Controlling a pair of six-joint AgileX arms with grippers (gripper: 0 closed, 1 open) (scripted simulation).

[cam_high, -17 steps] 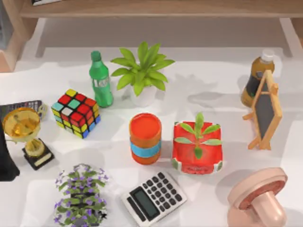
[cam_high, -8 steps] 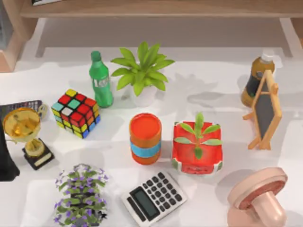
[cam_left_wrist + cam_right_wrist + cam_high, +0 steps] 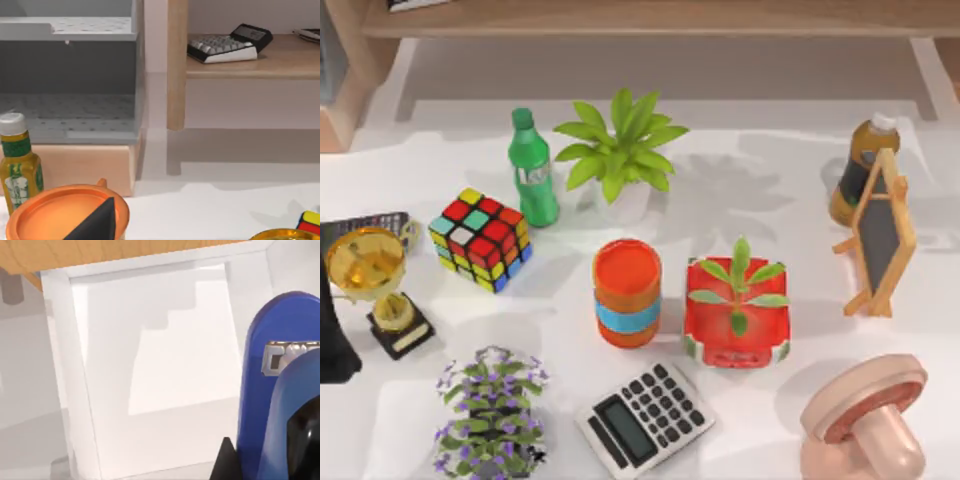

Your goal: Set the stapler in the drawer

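1. Stapler [image 3: 280, 385] — one unit, bright blue with a rounded end and a metal insert. In the right wrist view it sits close to the camera, above the white interior of the open drawer [image 3: 160, 365].
2. Right gripper: a dark finger tip [image 3: 225, 462] appears beside the stapler. Whether the claw is clamped on the stapler cannot be told.
3. Left gripper: a dark wedge-shaped finger [image 3: 97, 222] appears in the left wrist view in front of the orange can; its open or closed state cannot be told.
4. Table [image 3: 770, 200] count, top view:
   - one green bottle [image 3: 532, 170]
   - one yellow-brown bottle [image 3: 860, 170], at the right
   - one colour cube [image 3: 480, 238]
   - one orange can [image 3: 627, 292] with a blue band
   - one gold trophy [image 3: 370, 275], at the left
   - one calculator [image 3: 645, 420], near the front edge
   - one small chalkboard easel [image 3: 880, 235]
   - one pink mushroom-shaped object [image 3: 865, 415]
   - three plants — a white-potted leafy plant [image 3: 620, 155], a red-potted plant [image 3: 737, 300], a purple-flowered plant [image 3: 492, 410]
5. A second calculator [image 3: 227, 44] lies on a wooden shelf [image 3: 250, 67] in the left wrist view.
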